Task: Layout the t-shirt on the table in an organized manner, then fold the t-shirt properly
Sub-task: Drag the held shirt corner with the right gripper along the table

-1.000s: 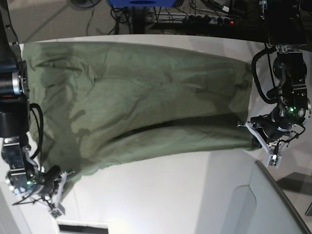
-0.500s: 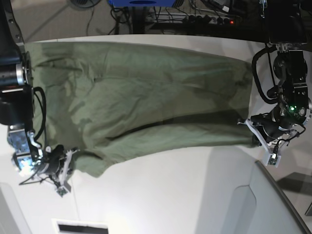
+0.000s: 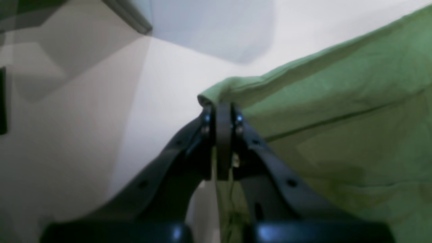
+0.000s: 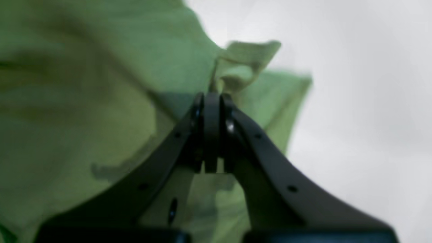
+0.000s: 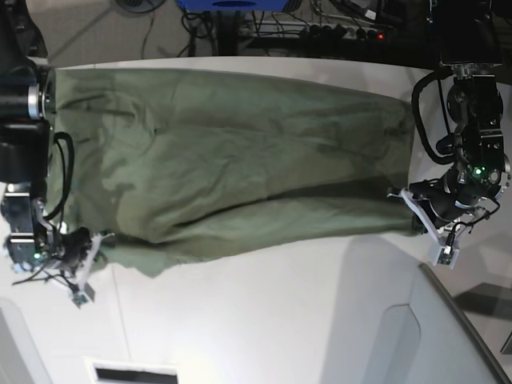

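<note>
The olive-green t-shirt (image 5: 240, 152) lies stretched across the white table (image 5: 264, 320), its near edge lifted at one end. My left gripper (image 5: 412, 218), on the right of the base view, is shut on the shirt's corner. In the left wrist view that gripper (image 3: 221, 108) pinches a folded edge of the t-shirt (image 3: 337, 101) above the table (image 3: 162, 101). My right gripper (image 5: 94, 246), on the left of the base view, is shut on the other near corner. The right wrist view shows it (image 4: 212, 96) clamping a bunched tip of cloth (image 4: 84, 84), with the table (image 4: 354, 101) beyond.
A grey angled panel (image 5: 448, 328) rises at the near right of the table. Cables and a power strip (image 5: 344, 30) lie beyond the far edge, beside a blue object (image 5: 232, 4). A dark-slotted white plate (image 5: 132, 374) sits at the near left.
My right gripper has carried its corner of the shirt away from the near edge, and the hanging flap there has drawn up and flattened. The left gripper has barely moved.
</note>
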Controlling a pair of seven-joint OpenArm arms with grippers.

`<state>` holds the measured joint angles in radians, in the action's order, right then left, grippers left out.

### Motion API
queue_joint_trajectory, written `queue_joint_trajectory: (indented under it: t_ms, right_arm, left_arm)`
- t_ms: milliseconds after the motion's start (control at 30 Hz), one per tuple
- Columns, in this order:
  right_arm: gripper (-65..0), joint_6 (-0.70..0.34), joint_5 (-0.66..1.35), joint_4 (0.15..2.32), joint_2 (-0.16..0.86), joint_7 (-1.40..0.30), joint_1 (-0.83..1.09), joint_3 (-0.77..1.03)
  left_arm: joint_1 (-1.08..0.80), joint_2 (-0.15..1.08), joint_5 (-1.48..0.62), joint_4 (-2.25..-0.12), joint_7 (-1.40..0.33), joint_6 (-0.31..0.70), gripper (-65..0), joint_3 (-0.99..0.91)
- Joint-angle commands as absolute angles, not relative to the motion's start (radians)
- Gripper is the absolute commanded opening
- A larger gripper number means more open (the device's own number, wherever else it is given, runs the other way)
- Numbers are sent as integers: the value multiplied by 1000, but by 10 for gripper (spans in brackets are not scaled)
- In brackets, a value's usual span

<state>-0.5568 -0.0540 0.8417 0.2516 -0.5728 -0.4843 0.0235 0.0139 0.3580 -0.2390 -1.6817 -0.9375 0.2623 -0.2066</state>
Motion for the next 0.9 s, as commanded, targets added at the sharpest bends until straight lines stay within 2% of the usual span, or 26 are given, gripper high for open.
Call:
queue_joint_trajectory:
  t_ms: [0, 200, 367, 867]
  right_arm:
    - [-650, -553, -42, 889, 259, -576, -503, 35]
    - [-650, -553, -41, 992, 248, -685, -430, 42]
    - [-650, -553, -41, 1086, 205, -756, -378, 147]
    - [-650, -550, -41, 1363, 171, -938, -217, 176]
  left_arm:
    - [30, 375, -242, -1698, -917, 255, -650, -213]
    - [30, 371, -242, -1693, -917, 255, -650, -200]
    - [12, 369, -242, -1692, -911, 255, -650, -200]
    - [-30, 380, -242, -1701, -908, 257, -650, -200]
